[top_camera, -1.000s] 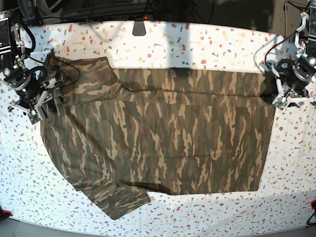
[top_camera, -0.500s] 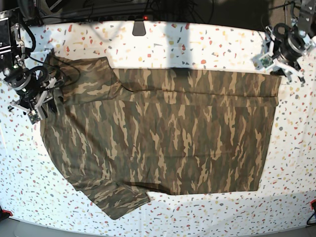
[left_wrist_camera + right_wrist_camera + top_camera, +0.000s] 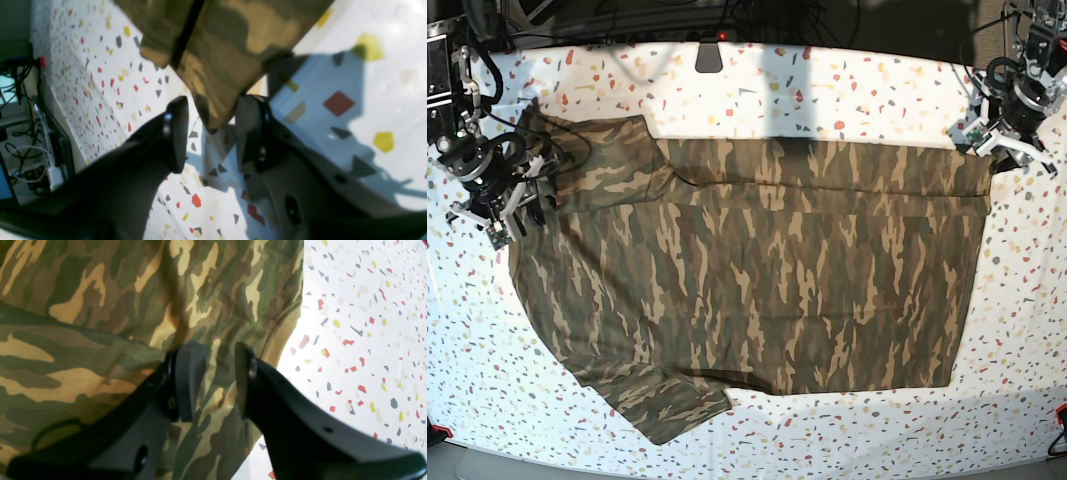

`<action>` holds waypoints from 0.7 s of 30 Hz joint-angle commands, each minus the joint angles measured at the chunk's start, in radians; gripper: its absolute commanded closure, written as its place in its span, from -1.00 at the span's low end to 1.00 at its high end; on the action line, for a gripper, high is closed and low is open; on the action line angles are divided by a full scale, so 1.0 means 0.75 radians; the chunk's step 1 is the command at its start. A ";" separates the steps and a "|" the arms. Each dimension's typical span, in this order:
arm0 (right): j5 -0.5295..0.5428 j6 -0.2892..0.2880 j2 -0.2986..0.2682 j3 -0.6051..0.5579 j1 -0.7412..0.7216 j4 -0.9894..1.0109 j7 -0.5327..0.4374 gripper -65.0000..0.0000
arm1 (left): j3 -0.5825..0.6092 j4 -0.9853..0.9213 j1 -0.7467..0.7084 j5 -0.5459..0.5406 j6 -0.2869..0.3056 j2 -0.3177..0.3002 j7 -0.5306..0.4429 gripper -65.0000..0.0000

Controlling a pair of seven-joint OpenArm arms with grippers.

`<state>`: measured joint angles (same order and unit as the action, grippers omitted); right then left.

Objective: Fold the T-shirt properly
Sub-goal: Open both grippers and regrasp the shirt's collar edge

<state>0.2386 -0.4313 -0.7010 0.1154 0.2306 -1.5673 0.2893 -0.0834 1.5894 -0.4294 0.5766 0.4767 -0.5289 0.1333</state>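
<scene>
— Since your left gripper (image 3: 995,140) swung up off the far hem and back down to the shirt's top corner, where are you now?

— T-shirt (image 3: 757,270) lies spread flat on the speckled table (image 3: 847,90); top edge already folded over; left jaws stand apart, the corner of cloth between them, not pinched; right gripper (image 3: 213,380) hasn't moved, jaws apart over the collar side, clamping nothing.

— So you've regrasped nothing; close on both corners before folding.

— What carries everything?
— A white speckled counter (image 3: 847,90).
— And on it?
— The T-shirt (image 3: 767,270), spread flat across the middle, one sleeve reaching toward seven o'clock.
</scene>
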 commanded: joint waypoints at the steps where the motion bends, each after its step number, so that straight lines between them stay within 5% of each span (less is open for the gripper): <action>1: 0.006 0.011 -0.030 0.015 -0.016 -0.025 -0.023 0.39 | -0.007 0.000 -0.004 0.014 0.008 -0.019 0.018 0.35; 4: -0.012 0.011 -0.030 0.015 0.002 -0.083 0.035 0.39 | -0.007 -0.001 -0.008 0.015 0.009 -0.019 0.020 0.56; 7: -0.104 0.011 -0.031 0.015 0.061 -0.220 0.104 0.39 | -0.007 -0.001 -0.008 0.014 0.029 -0.019 0.019 1.00; 17: -0.388 0.011 -0.031 0.016 0.296 -0.617 0.423 0.39 | -0.007 -0.001 -0.007 -0.037 0.038 -0.019 0.019 1.00; 21: -0.477 -0.086 -0.031 0.015 0.367 -0.618 0.477 0.39 | -0.007 -0.001 -0.007 -0.037 0.038 -0.019 -0.003 1.00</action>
<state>-0.1131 -0.5056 -0.7067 0.1177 0.5072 -2.0159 0.6567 -0.0834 1.5837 -0.4320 0.5529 0.5003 -0.5289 0.1329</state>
